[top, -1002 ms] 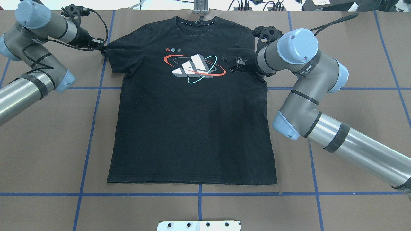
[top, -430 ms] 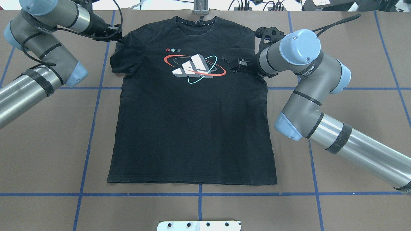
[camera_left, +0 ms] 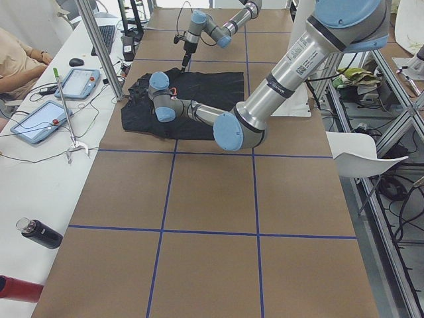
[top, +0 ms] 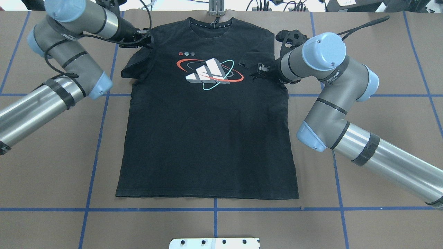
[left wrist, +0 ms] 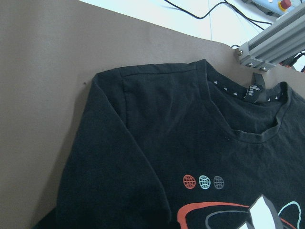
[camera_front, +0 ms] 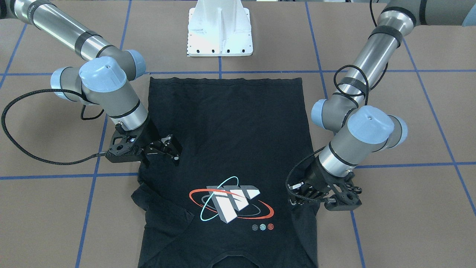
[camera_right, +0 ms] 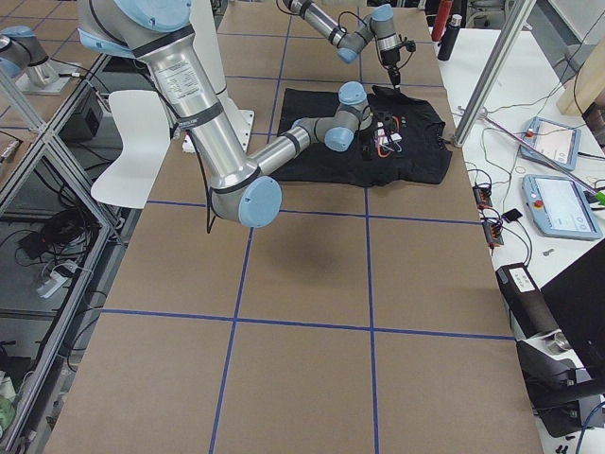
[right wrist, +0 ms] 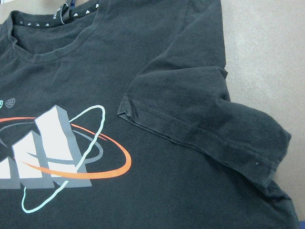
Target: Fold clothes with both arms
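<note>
The black T-shirt (top: 207,138) lies flat on the brown table, logo (top: 209,74) up and collar at the far edge. Its right sleeve (top: 254,57) lies folded inward on the chest, also clear in the right wrist view as the sleeve (right wrist: 190,109). My right gripper (top: 256,71) hovers just beside that sleeve, open and holding nothing, as the right gripper (camera_front: 171,149) shows. My left gripper (top: 147,37) is shut on the left sleeve, drawn in over the shoulder. The slack left sleeve (top: 133,65) bunches below it. The left wrist view shows the shoulder (left wrist: 143,119) and collar.
A white pedestal base (camera_front: 220,29) stands at the near table edge. A metal bracket (top: 215,7) and cables sit past the collar. Blue tape lines (top: 214,209) grid the table. Tablets (camera_left: 40,119), a bottle (camera_left: 40,233) and a person's arm (camera_left: 13,63) are on a side bench.
My left gripper has travelled to the right from beside the shirt to over its shoulder, dragging the left sleeve inward. The right arm has barely shifted.
</note>
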`<state>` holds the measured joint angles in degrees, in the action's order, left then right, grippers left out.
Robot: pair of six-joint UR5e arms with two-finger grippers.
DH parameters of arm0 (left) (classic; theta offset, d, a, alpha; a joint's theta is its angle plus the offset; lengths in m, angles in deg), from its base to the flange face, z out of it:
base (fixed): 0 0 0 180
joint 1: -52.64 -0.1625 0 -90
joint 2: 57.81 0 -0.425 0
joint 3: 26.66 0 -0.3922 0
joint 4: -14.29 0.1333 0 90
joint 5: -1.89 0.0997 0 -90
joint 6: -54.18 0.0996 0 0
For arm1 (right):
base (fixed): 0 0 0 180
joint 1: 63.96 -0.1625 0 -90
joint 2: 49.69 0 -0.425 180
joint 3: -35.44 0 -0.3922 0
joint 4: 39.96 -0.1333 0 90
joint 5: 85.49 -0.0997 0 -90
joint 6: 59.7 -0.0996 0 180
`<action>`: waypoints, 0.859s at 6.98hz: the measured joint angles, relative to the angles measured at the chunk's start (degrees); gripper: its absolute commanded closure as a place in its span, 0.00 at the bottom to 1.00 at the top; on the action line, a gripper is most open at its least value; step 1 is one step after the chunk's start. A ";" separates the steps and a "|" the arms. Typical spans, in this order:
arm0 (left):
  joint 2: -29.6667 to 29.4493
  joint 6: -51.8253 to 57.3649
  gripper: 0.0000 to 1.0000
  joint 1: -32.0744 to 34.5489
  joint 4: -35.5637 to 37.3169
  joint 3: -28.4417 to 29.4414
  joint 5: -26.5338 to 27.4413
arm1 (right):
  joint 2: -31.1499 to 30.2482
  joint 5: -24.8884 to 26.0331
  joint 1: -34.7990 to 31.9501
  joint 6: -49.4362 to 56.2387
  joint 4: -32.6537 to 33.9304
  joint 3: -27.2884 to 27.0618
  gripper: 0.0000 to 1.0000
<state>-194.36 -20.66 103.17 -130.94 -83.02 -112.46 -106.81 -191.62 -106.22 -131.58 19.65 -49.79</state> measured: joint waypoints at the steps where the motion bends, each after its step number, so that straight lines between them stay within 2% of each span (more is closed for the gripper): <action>1: -0.64 -0.47 1.00 -1.00 0.32 0.83 2.87 | 0.00 0.08 0.04 -0.06 0.04 0.14 0.00; 2: -1.11 -0.77 0.31 -1.72 0.45 1.49 5.07 | -0.03 0.11 0.04 -0.09 0.08 0.19 0.00; 3: -1.43 -1.09 0.01 -2.03 0.52 1.73 6.00 | -0.25 0.13 0.02 -0.10 0.15 0.10 0.00; 5: -0.94 -1.41 0.01 -2.16 0.60 -0.47 6.24 | -2.53 0.03 0.22 -1.32 0.37 -1.86 0.00; 6: 0.92 -1.48 0.01 -2.33 0.75 -4.67 5.63 | -5.61 0.09 0.79 -5.18 0.58 -4.97 0.00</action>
<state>-193.45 -22.14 100.83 -130.19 -87.69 -106.83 -112.42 -191.54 -105.43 -136.76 20.23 -54.76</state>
